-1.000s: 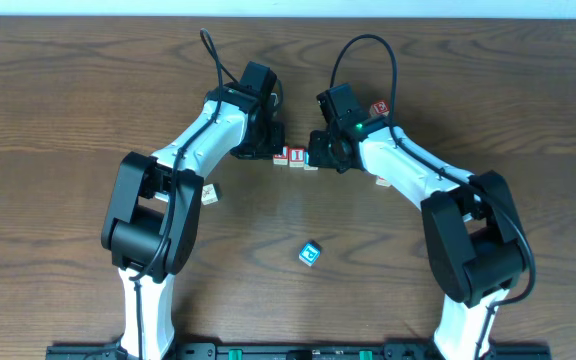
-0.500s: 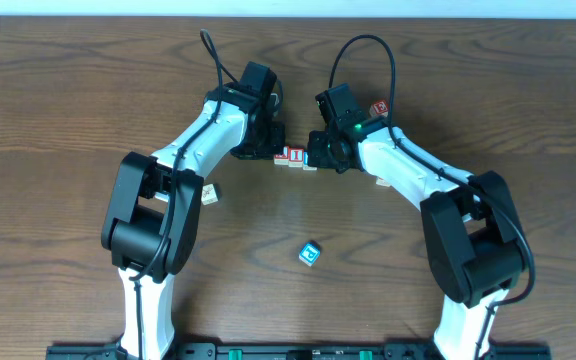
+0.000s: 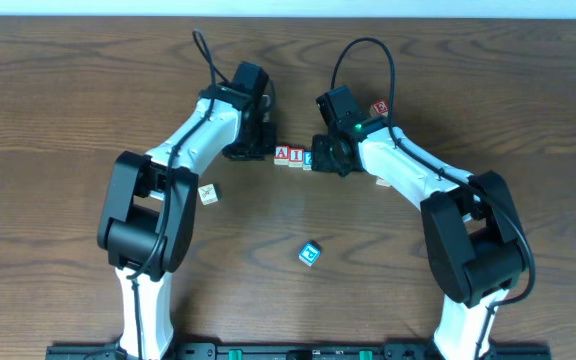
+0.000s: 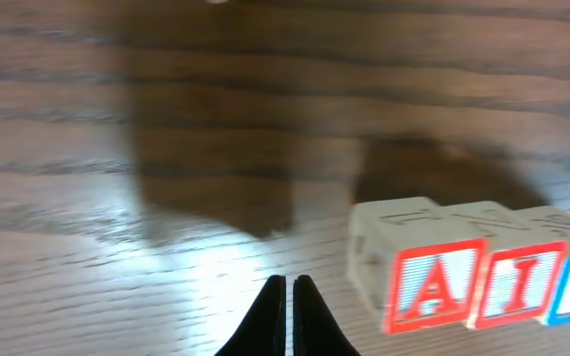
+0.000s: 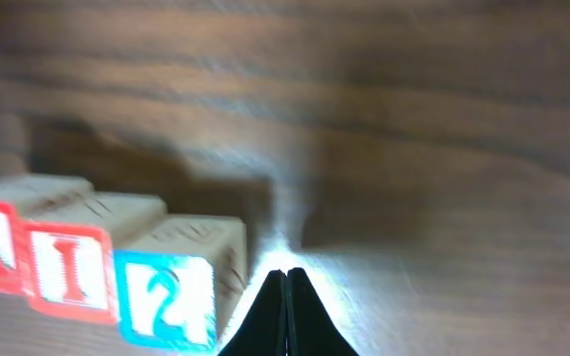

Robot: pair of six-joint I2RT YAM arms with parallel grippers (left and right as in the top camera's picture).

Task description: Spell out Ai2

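Snugly abreast, three lettered blocks (image 3: 295, 157)

We find three blocks in a row toward the far middle of the worktop (image 3: 68, 100). The A block (image 3: 282, 154) is at the row's left end. The I block (image 3: 296, 156) touches its right side, and the 2 block (image 3: 308, 158) touches the I block's right side.

The left tool (image 3: 265, 150) sits just beside the row's left end, apart from the A block. The right tool (image 3: 320, 158) sits just beside the 2 block at the right end.

Five more blocks lie apart from the row:
- The near block (image 3: 310, 253) lies well in front of it.
- The left block (image 3: 208, 194) lies to the front-left, beside the left arm (image 3: 193, 140).
- The far block (image 3: 379, 108) lies behind and to the right of the right tool.
- The tucked block (image 3: 380, 181) lies partly under the right arm (image 3: 408, 170).
- The fifth block lies behind the left tool.
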